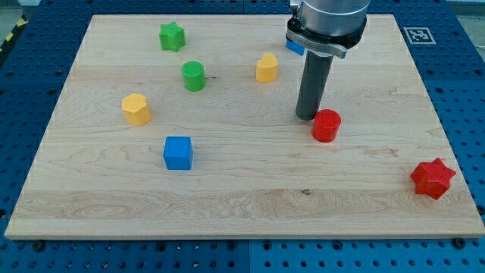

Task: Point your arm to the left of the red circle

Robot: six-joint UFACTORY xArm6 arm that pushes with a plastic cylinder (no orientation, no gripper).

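While holding nothing, my tip [307, 116] sits just left of the red circle [326, 125].

My arm comes down from the view's top, its rod upright, my tip [307, 117] on the board.

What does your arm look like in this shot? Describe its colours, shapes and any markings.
My arm enters from the view's top as a wide grey cylindrical housing with a dark metal collar beneath it. Below hangs a straight dark grey rod, round in section, ending at my tip. No cables or markings show on it.
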